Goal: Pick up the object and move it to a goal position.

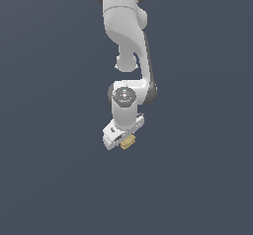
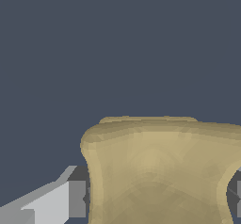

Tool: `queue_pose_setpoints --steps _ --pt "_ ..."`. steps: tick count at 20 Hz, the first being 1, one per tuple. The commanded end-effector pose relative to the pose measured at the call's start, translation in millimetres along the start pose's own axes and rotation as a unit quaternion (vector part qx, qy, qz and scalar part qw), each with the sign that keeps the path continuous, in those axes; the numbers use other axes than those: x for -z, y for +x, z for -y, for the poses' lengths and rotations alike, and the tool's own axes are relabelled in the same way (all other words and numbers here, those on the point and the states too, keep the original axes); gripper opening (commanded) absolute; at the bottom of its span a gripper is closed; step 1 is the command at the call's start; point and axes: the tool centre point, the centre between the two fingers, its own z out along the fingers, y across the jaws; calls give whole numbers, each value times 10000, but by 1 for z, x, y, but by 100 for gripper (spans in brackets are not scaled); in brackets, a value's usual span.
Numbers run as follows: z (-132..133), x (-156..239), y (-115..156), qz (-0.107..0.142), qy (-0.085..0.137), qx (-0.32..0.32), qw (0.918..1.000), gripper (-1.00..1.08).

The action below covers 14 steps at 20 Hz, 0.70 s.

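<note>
The object (image 1: 128, 141) is a small tan-yellow block with a dished top. It sits right under the white hand of the arm in the exterior view. My gripper (image 1: 123, 141) points down over it. In the wrist view the object (image 2: 160, 171) fills the space between the two fingers. One grey finger pad (image 2: 77, 198) lies against one side of it. The other finger (image 2: 238, 199) shows only as a sliver at the picture's edge, against the opposite side. The gripper (image 2: 157, 204) is shut on the object.
A plain dark blue-grey surface (image 1: 49, 179) lies all around the arm. The white arm links (image 1: 126, 26) rise above the gripper toward the top of the exterior view. No other objects show.
</note>
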Motion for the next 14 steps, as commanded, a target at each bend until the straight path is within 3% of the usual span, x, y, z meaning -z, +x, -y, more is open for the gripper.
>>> queue_pose_setpoints --steps 1,14 --pt "3 6 -2 -3 -3 0 10000 -100" --pt "43 70 -32 1 -7 2 10000 -100"
